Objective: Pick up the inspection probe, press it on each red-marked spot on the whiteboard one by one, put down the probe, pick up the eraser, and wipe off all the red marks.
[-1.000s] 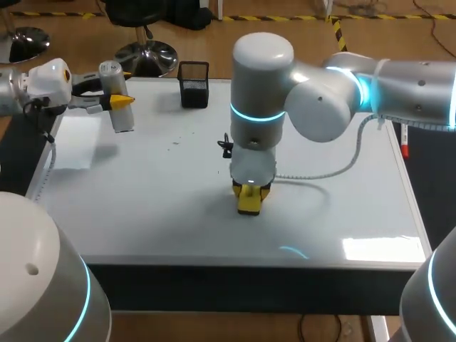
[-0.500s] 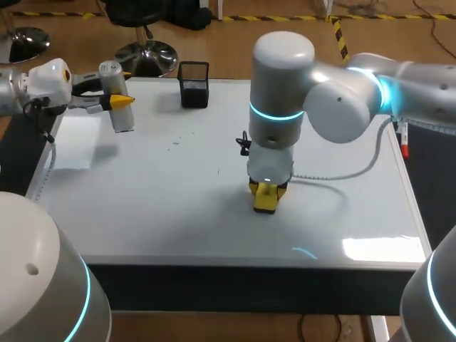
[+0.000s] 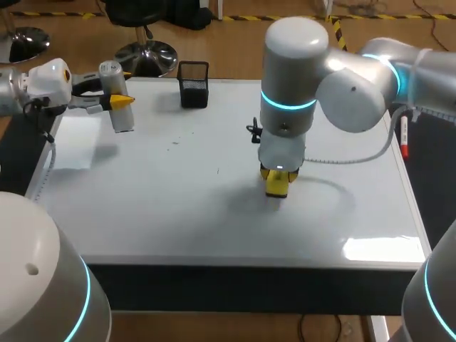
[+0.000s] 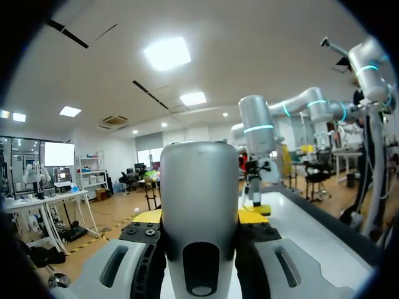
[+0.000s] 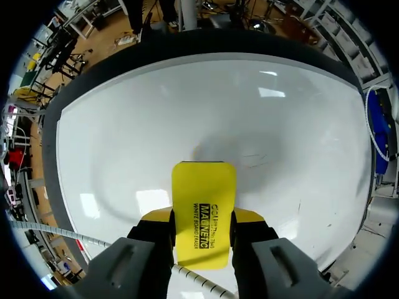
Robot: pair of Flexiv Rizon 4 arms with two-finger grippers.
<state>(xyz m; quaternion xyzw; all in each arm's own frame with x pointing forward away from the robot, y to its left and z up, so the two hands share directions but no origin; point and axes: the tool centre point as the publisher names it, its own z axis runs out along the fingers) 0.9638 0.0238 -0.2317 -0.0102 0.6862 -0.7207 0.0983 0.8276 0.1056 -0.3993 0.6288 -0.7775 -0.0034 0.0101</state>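
Observation:
The whiteboard [image 3: 164,206] covers the tabletop; only a few faint dark specks [image 3: 175,143] show on it. My right gripper [image 3: 276,188] points straight down near the board's middle, shut on the yellow eraser [image 3: 277,182], whose lower end is a little off the board. In the right wrist view the eraser [image 5: 204,210] sits upright between the fingers of the right gripper [image 5: 203,219], above the whiteboard [image 5: 187,112]. My left gripper [image 3: 118,101] hovers over the far left corner, shut on the grey cylindrical probe [image 3: 118,100]. The probe [image 4: 199,205] fills the left wrist view between the left gripper [image 4: 201,218] fingers.
A black mesh cup [image 3: 194,83] stands at the board's far edge. A red marker [image 3: 405,146] lies along the right edge. A white coiled cable [image 3: 342,161] hangs from my right arm just above the board. A paler patch [image 3: 75,142] lies at the left.
My right arm has moved the eraser over the board to the right and slightly farther away. The left arm and the probe have stayed still.

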